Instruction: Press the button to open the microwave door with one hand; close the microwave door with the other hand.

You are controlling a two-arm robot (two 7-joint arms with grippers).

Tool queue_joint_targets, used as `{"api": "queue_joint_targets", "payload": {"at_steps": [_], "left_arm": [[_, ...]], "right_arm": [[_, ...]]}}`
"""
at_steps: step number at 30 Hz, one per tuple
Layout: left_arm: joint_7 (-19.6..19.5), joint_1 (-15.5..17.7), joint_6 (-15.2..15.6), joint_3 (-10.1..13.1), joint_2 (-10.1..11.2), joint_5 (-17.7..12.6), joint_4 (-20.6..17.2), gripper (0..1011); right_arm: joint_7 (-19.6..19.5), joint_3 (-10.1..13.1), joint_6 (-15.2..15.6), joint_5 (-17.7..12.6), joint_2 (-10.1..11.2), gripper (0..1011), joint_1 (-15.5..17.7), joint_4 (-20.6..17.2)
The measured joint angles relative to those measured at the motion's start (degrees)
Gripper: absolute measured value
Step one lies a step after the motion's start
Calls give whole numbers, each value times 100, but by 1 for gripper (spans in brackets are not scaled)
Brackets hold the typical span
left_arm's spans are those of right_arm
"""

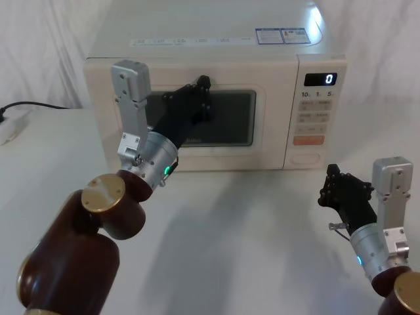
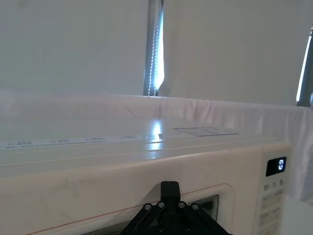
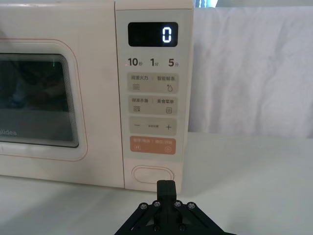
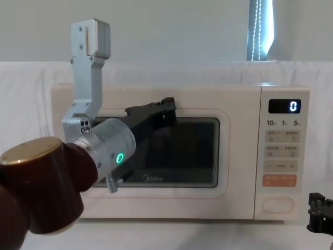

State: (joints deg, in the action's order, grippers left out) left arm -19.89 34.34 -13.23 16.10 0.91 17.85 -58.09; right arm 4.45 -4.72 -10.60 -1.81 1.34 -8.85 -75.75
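The microwave door (image 1: 262,134) sits flush with the control panel, its dark window (image 4: 192,151) facing me. My left gripper (image 1: 205,82) is shut, its tip against the door at the window's upper edge, also seen in the chest view as the left gripper (image 4: 167,104) and from its wrist (image 2: 169,187). The wide cream button (image 3: 154,175) lies at the foot of the panel, below the orange key (image 3: 153,145). My right gripper (image 3: 166,185) is shut and hovers low over the table, a short way in front of the button (image 1: 306,158), apart from it.
The display (image 3: 152,35) reads 0. A black cable and a white power strip (image 1: 13,121) lie on the table at the far left. White cloth covers the table, and a curtain hangs behind the microwave.
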Motion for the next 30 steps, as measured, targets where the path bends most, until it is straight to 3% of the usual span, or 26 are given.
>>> {"api": "queue_joint_targets", "payload": {"at_steps": [14, 30], "left_arm": [[-17, -469, 164, 54, 134, 52, -681, 0], [416, -1561, 526, -156, 487, 131, -2098, 0]], "right_arm": [[0, 0, 0, 0, 1, 0, 0, 0], [0, 0, 0, 0, 0, 0, 0, 0]]}}
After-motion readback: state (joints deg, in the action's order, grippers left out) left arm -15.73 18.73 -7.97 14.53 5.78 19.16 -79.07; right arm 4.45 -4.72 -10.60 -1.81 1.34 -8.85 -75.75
